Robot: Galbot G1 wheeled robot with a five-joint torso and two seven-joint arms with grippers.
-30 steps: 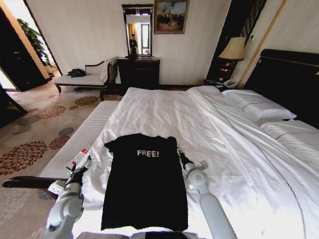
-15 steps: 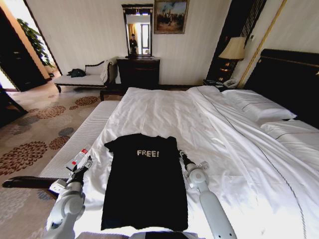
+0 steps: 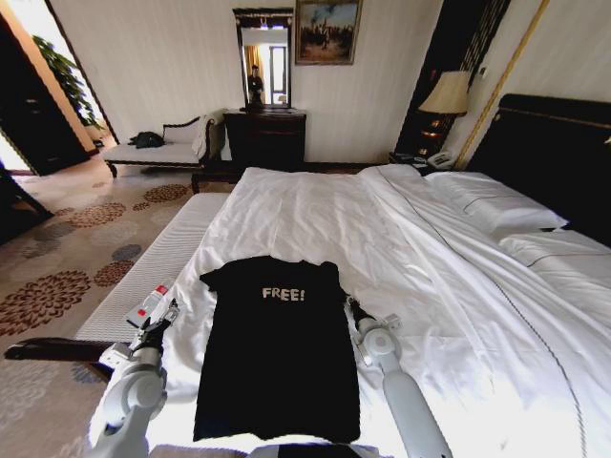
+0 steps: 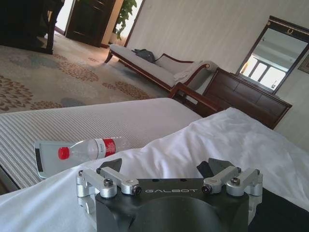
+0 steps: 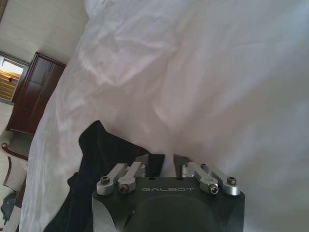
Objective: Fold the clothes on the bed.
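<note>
The clothes are one black T-shirt [image 3: 277, 358] with a white "FREE!" print, lying flat with its sleeves out, on the white sheets of the bed [image 3: 315, 205] close to me. My left gripper [image 3: 158, 324] hovers open at the bed's left edge, a little left of the shirt. In the left wrist view this gripper [image 4: 164, 168] has its fingers spread wide over white sheet. My right gripper [image 3: 354, 310] sits by the shirt's right edge, below the sleeve. In the right wrist view it [image 5: 163, 162] is narrowly open, one fingertip [image 5: 145, 161] at the shirt's [image 5: 99, 154] edge.
A striped white mattress pad [image 3: 158, 267] runs along the bed's left side with a plastic water bottle [image 4: 91, 149] on it. Pillows [image 3: 496, 205] and the dark headboard [image 3: 558, 153] are at right. A cushioned bench [image 3: 158, 148] and dark dresser [image 3: 267, 134] stand by the far wall.
My right gripper has drawn back a little toward me along the shirt's right edge. The left arm has shifted only slightly. The shirt lies unchanged.
</note>
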